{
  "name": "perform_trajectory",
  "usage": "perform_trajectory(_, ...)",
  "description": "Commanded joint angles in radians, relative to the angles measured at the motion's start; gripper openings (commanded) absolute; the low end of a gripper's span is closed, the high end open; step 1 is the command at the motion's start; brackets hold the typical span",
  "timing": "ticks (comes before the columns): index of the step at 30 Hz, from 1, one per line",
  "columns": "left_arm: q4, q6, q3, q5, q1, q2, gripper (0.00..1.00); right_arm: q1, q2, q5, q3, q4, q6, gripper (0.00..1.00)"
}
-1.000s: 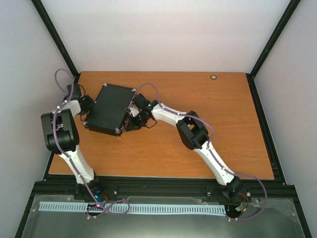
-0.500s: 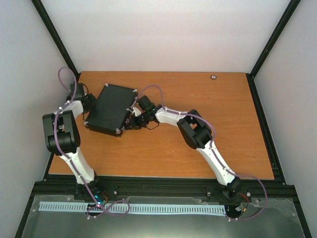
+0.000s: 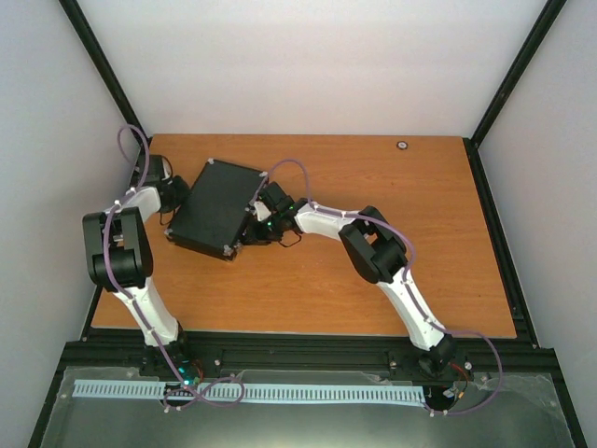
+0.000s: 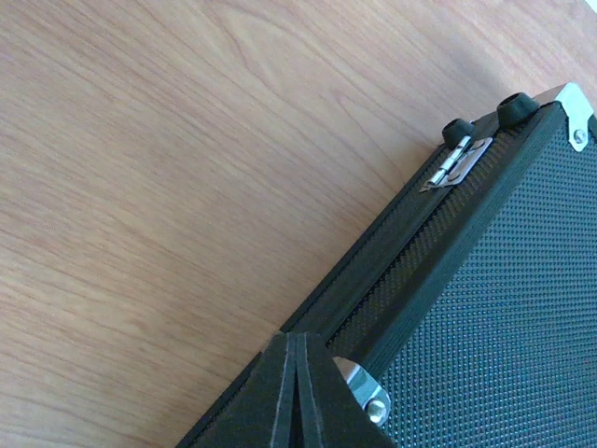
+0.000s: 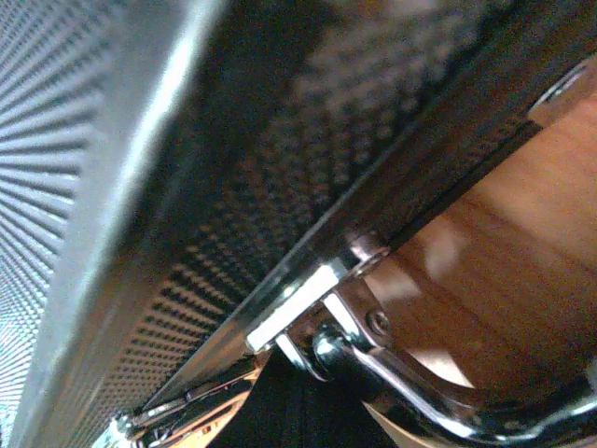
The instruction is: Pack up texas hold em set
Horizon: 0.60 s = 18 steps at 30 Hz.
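The black case (image 3: 215, 207) with silver corners lies closed and flat on the left part of the wooden table (image 3: 392, 261). My left gripper (image 3: 175, 194) is shut and empty, its tips (image 4: 297, 397) against the case's hinge-side edge (image 4: 485, 308) beside a silver corner piece (image 4: 371, 399). A hinge (image 4: 457, 161) shows further along. My right gripper (image 3: 252, 227) is at the opposite edge, its dark fingers (image 5: 298, 415) together in one wedge under the silver handle mount (image 5: 340, 313) and handle (image 5: 466, 415). No chips, discs or token are in view.
A small round object (image 3: 403, 145) lies near the table's far edge. Black frame posts stand at the back corners and white walls close in the table. The table's left edge is close to the left arm.
The case has slid a little to the right. The left gripper has followed its left edge and the right gripper has stayed at the handle side.
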Motion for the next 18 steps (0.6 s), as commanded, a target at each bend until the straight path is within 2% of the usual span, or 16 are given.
perform_trajectory(1,-0.381,0.003,-0.007,0.2,-0.111,0.086,0.01,0.016,-0.029,0.291,-0.077,-0.216,-0.114,0.03)
perform_trajectory(8,-0.43,-0.011,0.145,0.179,-0.109,0.12,0.01,0.01,-0.162,0.317,-0.097,-0.249,-0.212,0.03)
perform_trajectory(13,-0.437,-0.024,0.22,0.165,-0.096,0.183,0.01,0.012,-0.208,0.253,-0.094,-0.308,-0.297,0.03)
perform_trajectory(18,-0.441,-0.044,0.305,0.177,-0.073,0.259,0.01,0.012,-0.249,0.283,-0.106,-0.381,-0.355,0.03)
